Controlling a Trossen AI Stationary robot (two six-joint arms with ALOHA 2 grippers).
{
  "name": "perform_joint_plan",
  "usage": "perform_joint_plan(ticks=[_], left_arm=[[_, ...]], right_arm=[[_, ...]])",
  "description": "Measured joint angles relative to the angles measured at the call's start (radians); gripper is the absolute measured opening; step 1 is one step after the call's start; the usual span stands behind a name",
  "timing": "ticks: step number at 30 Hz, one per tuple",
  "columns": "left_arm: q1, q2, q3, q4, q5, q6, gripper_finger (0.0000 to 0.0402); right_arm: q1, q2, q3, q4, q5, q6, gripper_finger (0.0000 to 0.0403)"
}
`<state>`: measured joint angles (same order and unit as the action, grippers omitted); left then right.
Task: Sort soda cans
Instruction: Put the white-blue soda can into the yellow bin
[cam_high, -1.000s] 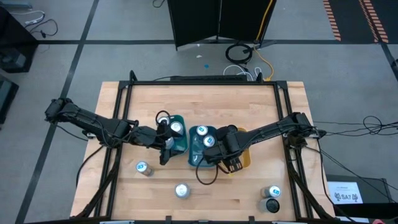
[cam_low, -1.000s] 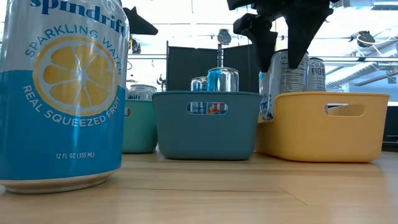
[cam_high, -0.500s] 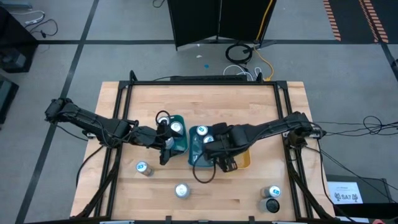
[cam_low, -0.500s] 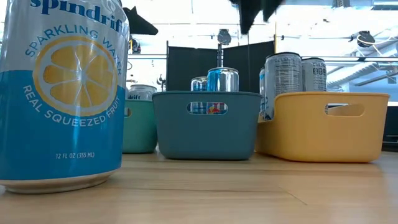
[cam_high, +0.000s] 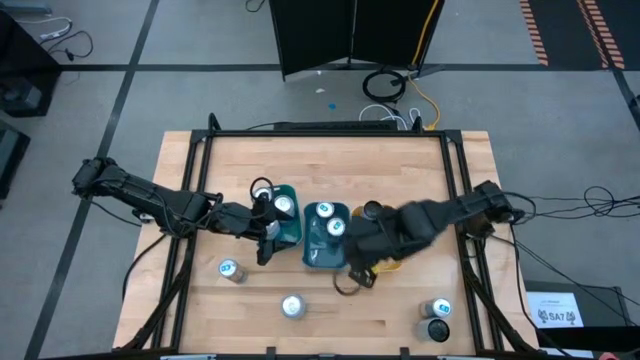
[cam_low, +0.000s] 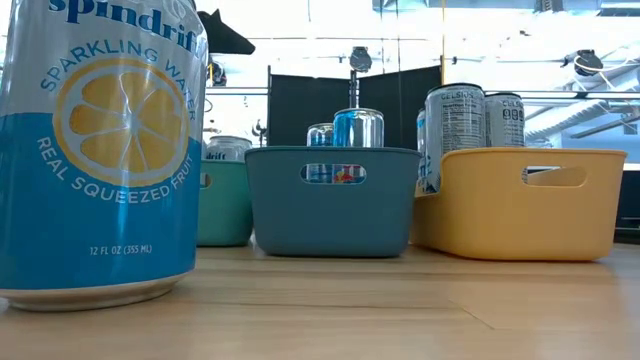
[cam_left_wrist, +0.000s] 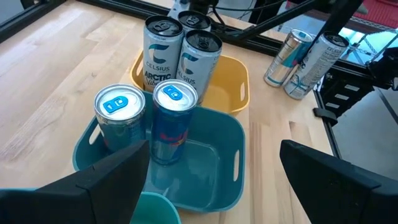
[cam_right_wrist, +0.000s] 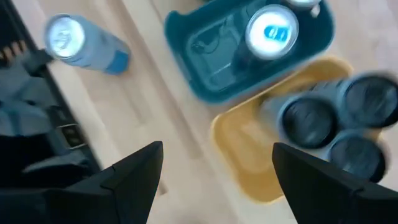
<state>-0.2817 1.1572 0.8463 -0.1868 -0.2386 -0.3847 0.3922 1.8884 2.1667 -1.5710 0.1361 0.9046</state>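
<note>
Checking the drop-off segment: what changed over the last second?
The right gripper rose off the Celsius can it had just set in the yellow bin, but stayed above that bin, open and empty. The left gripper stayed open by the teal bin; cans and bins did not move.

Teal tray (cam_left_wrist: 227, 180), yellow tray (cam_left_wrist: 233, 87), blue-topped cans (cam_left_wrist: 174, 93).

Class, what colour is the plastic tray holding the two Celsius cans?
Yellow tray; clearest in the left wrist view.
</note>
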Motion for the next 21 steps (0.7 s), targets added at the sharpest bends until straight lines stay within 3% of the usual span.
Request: perform_joint_plan(ticks=[4,10,21], left_arm=[[0.000,0.000,0.000,-0.001,0.000,0.000,0.0368],[0.000,0.000,0.000,-0.003,0.000,0.000,0.0368],[0.000,0.000,0.000,-0.003,0.000,-0.002,0.0368]], right_arm=[[0.098,-0.009,-0.001,-0.001,0.063,0.212,0.0291],[0.225,-0.012,-0.015,0.000,0.073,0.515,0.0272],[0.453,-0.012,-0.141,-0.001,0.017,0.899,0.0221]])
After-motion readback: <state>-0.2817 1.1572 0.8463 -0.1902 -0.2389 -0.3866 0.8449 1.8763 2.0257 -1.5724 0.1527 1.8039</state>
